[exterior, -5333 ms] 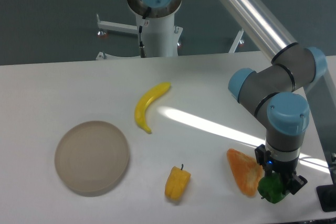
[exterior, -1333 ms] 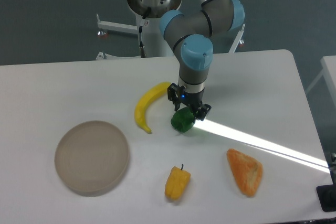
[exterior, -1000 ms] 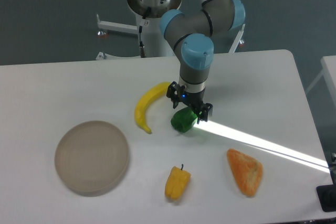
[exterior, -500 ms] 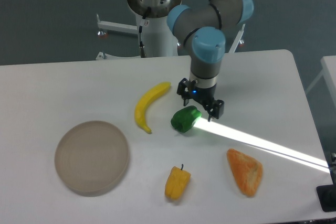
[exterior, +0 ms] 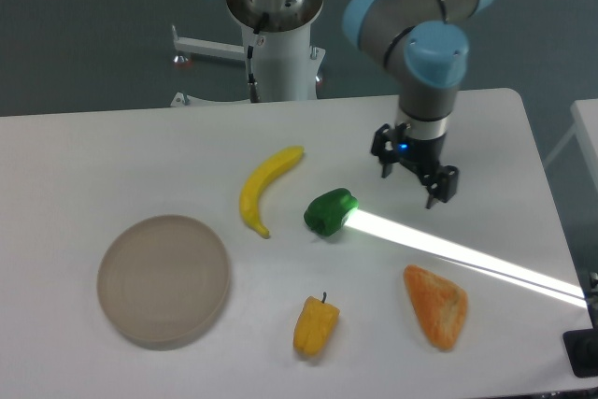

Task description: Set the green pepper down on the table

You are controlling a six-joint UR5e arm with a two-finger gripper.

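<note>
The green pepper point(exterior: 329, 211) lies on the white table point(exterior: 121, 156) near the middle, just right of the banana. Nothing holds it. My gripper point(exterior: 413, 175) is open and empty. It hangs above the table to the right of the pepper, well apart from it, with its fingers pointing down.
A yellow banana point(exterior: 264, 187) lies left of the green pepper. A round beige plate point(exterior: 163, 279) sits at the front left. A yellow pepper point(exterior: 315, 325) and an orange wedge point(exterior: 436, 306) lie near the front edge. A bright strip of light crosses the table's right half.
My gripper carried the green pepper from the front right to the middle, set it down, opened, and has now moved away to the right. The pepper stays where it was left.
</note>
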